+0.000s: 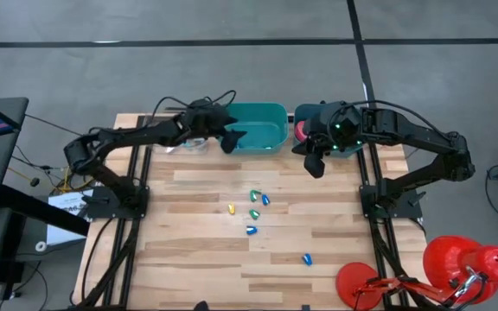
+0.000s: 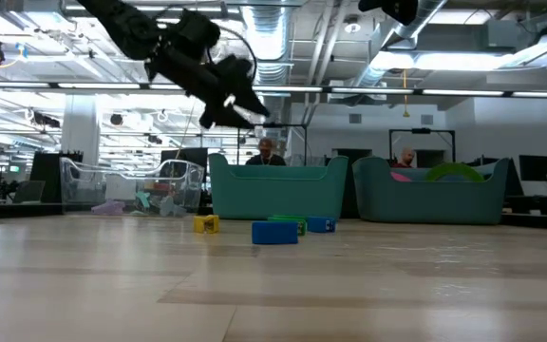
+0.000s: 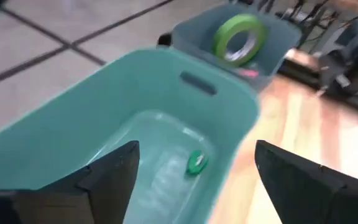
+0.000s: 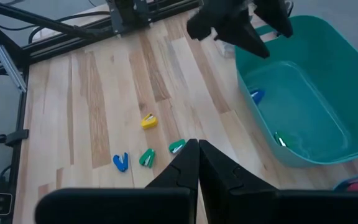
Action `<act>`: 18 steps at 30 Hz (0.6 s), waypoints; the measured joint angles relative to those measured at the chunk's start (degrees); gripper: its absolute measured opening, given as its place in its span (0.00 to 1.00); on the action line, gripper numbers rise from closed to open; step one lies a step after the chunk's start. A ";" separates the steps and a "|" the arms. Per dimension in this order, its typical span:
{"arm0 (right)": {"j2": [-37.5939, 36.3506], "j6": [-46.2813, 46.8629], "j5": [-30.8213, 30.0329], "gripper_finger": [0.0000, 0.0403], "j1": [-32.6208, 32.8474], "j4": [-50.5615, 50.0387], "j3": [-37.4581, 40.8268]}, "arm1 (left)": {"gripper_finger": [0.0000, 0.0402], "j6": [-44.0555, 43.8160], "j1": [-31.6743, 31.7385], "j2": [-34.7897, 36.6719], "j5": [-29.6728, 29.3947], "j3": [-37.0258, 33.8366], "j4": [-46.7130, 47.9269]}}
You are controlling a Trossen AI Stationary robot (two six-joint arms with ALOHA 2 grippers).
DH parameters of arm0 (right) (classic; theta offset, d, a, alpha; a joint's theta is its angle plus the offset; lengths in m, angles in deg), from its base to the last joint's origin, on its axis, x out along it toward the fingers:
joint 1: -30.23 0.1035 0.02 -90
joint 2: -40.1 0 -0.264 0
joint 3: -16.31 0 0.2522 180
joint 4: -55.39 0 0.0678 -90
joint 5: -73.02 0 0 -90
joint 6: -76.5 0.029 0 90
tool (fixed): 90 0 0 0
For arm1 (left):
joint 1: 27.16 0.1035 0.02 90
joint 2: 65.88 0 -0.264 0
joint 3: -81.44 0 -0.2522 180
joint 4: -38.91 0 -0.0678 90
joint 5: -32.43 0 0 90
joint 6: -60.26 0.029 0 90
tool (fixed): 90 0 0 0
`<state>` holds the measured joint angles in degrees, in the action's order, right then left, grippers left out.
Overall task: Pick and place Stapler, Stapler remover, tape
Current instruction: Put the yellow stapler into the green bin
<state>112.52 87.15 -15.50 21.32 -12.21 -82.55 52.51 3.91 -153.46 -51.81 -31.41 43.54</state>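
I see my left gripper wide open and empty over the left teal bin, where a small green piece lies. My right gripper is closed, holding nothing, beside the right bin, which holds a green tape roll.

Grey tiled floor surrounds the pale wooden plank desk; bright strip ceiling lights hang at twelve o'clock.
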 joint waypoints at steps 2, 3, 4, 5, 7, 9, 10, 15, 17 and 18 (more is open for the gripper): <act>0.00 -0.34 0.00 0.00 0.00 -0.02 0.00 | 0.78 0.84 -0.80 1.64 0.11 0.03 -0.20; 0.00 -0.52 0.00 0.00 0.00 -0.02 0.00 | 0.78 1.87 -1.18 2.51 0.11 0.04 0.03; 0.00 -0.78 0.00 0.00 0.00 -0.02 0.00 | 0.77 2.93 -1.55 3.35 0.13 0.04 0.04; 0.00 -1.07 -0.02 0.00 0.02 -0.02 0.00 | 0.77 3.78 -1.97 4.30 0.13 0.04 0.11; 0.00 -1.47 -0.02 0.00 0.02 -0.02 0.00 | 0.77 4.46 -2.89 6.20 0.14 0.04 1.04; 0.00 -1.58 -0.02 0.00 0.02 -0.02 0.00 | 0.76 4.51 -3.91 8.25 0.11 0.04 2.62; 0.01 -1.66 -0.03 0.00 0.02 -0.02 0.00 | 0.76 4.51 -4.53 9.22 0.11 0.04 3.41; 1.10 -3.60 -0.04 0.00 0.22 -0.18 0.00 | 0.76 4.52 -7.32 13.27 0.17 0.04 9.65; 1.80 -3.73 -0.02 0.00 0.24 0.07 -0.02 | 0.76 4.52 -8.37 14.27 0.16 0.04 11.85; 2.28 -3.73 -0.02 0.00 0.22 0.07 -0.04 | 0.75 4.52 -8.86 14.66 0.15 0.04 13.04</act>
<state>114.80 83.42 -15.52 21.54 -12.14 -82.59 57.04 -4.94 -138.80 -51.66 -31.37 56.58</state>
